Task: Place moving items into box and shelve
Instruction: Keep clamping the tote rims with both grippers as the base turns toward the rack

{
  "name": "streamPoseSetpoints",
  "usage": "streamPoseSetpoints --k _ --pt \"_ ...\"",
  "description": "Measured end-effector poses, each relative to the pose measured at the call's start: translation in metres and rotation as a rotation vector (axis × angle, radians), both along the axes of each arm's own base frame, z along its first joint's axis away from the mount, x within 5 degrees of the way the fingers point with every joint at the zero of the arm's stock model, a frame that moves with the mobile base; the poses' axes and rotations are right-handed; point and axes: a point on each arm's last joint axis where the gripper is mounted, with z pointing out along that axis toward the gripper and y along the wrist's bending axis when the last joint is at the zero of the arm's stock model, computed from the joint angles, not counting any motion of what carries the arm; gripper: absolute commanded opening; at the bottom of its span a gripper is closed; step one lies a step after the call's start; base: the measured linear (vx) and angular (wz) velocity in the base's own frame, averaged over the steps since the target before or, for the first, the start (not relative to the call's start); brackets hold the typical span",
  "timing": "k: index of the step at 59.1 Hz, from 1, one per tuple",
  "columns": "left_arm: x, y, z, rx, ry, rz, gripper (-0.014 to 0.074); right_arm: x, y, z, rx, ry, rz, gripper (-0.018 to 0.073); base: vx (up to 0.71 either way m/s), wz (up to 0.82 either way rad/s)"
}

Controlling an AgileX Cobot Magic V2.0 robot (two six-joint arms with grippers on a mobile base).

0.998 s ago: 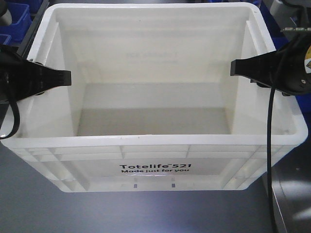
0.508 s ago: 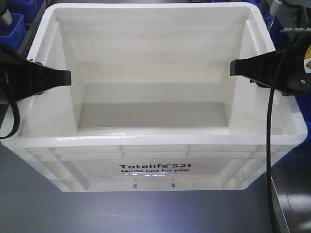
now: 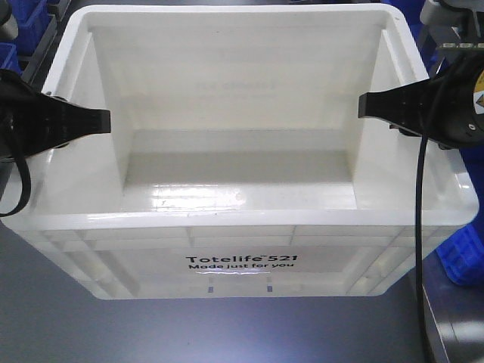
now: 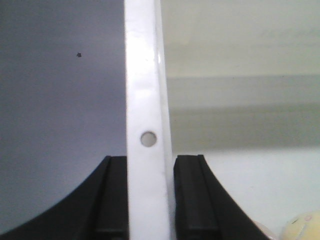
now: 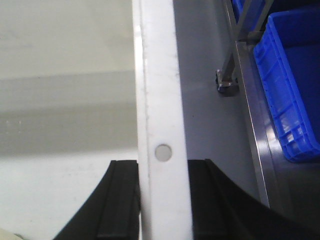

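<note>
- Clenched on opposite walls of box (image 3: 242, 219): left hand (image 4: 150, 165), right hand (image 5: 162, 167).
- Move both arms in step and hold box level, or walls may slip.

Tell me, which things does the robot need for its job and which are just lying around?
For the job: white box, side walls clamped by left pincer and right pincer.
Just lying about: blue bin; metal post beside it.

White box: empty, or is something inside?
Empty: the front view shows nothing inside the box.
</note>
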Motion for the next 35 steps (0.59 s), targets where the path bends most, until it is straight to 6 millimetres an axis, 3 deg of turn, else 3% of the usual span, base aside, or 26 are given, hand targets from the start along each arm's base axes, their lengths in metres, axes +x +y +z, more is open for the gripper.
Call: streamPoseSetpoints --k 35 --pt "0.0 -0.0001 0.0 0.0 -0.001 0.0 0.0109 0.0 0.0 0.0 0.0 0.0 0.0 -0.0011 0.39 -0.04"
